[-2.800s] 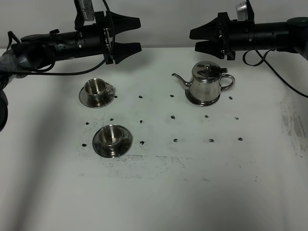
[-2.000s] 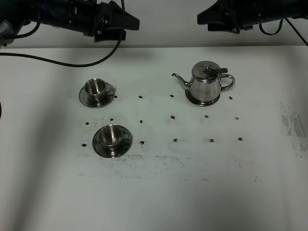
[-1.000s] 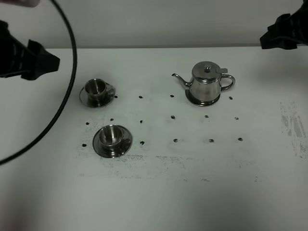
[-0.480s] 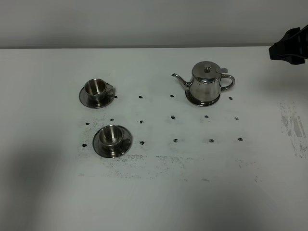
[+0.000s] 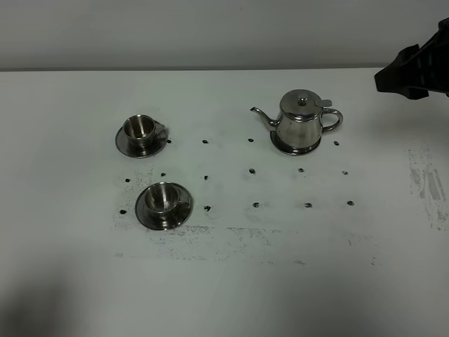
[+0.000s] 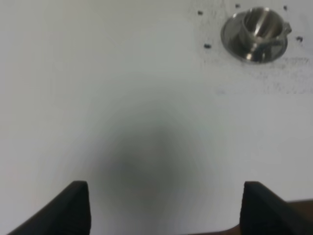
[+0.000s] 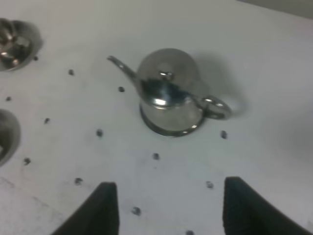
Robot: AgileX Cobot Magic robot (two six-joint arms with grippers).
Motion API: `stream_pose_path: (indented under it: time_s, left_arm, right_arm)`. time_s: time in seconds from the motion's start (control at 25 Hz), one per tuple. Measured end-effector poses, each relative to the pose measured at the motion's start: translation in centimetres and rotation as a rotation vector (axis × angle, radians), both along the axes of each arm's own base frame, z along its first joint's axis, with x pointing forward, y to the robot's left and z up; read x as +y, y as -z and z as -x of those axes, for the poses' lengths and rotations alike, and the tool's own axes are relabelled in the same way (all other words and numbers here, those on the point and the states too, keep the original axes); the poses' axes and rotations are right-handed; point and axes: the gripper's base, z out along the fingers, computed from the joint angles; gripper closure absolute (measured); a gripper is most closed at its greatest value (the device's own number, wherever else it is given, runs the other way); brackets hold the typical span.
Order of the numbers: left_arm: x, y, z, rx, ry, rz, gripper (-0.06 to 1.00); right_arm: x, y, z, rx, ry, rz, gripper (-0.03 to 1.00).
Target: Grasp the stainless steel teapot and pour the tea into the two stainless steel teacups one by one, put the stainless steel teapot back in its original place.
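Exterior high view: the stainless steel teapot [image 5: 302,123], lid shut and contents hidden, stands on its saucer [image 5: 280,149], well apart from the far teacup [image 5: 140,127] and near teacup [image 5: 163,197], each showing bare steel inside. Dark dots [image 5: 251,170] speckle the surface [image 5: 231,288] between. The right claw [image 5: 384,78] and left claw [image 6: 164,208] are both spread and empty.

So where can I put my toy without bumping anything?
The wide front of the table, nearer than the front cup and the teapot, is bare. So is the strip between cups and teapot. Crowded: the back cup, close behind the front one.
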Motion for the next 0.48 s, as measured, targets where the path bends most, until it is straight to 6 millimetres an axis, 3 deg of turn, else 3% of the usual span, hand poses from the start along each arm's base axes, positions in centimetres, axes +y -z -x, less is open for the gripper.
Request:
stream_pose_path:
  time_s: [0.12,0.48]
  left_arm:
    - [0.0,1.3,0.0,0.023,-0.01,0.006,0.33]
    - [0.1,1.4,0.1,0.007,-0.028,0.012,0.33]
  right_arm:
    - [0.8,0.0,0.1,-0.003,-0.029,0.011,0.5]
    - [1.5,0.3,0.0,-0.009,-0.056,0.046,0.5]
